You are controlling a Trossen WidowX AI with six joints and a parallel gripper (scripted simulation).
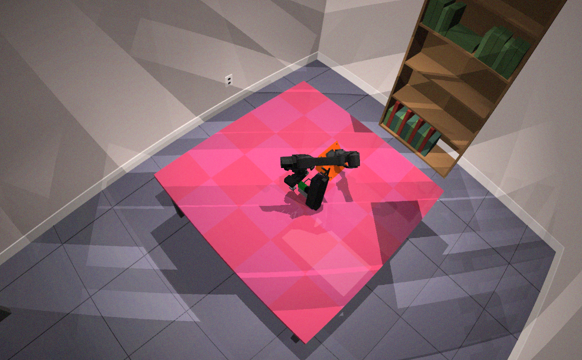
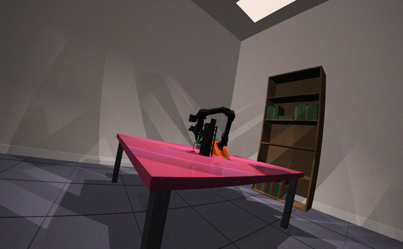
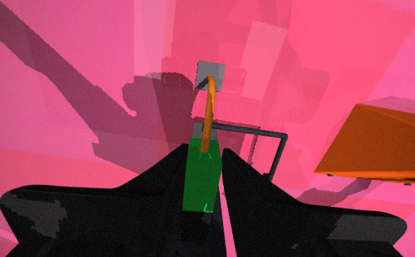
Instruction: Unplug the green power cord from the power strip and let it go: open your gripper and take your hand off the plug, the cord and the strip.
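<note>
The green plug (image 1: 302, 184) (image 2: 198, 142) (image 3: 202, 175) is between the fingertips of my gripper (image 1: 300, 183) (image 2: 198, 139) (image 3: 205, 148), which is shut on it. An orange cord (image 3: 209, 111) curves from the plug to a small grey square (image 3: 211, 66) on the tabletop. A tall black block (image 1: 316, 192) (image 2: 207, 139), which looks like the power strip, stands upright close beside the plug. A small grey part (image 2: 198, 146) shows just below the plug. The frames do not show clearly whether the plug's prongs are in a socket.
The orange base plate (image 1: 337, 147) (image 2: 221, 150) (image 3: 382, 143) of my arm is near the strip. A dark thin frame (image 3: 247, 130) stands beside the plug. The pink table (image 1: 239, 223) (image 2: 227, 177) carries it all. A bookcase (image 1: 454, 165) (image 2: 323, 123) stands beyond.
</note>
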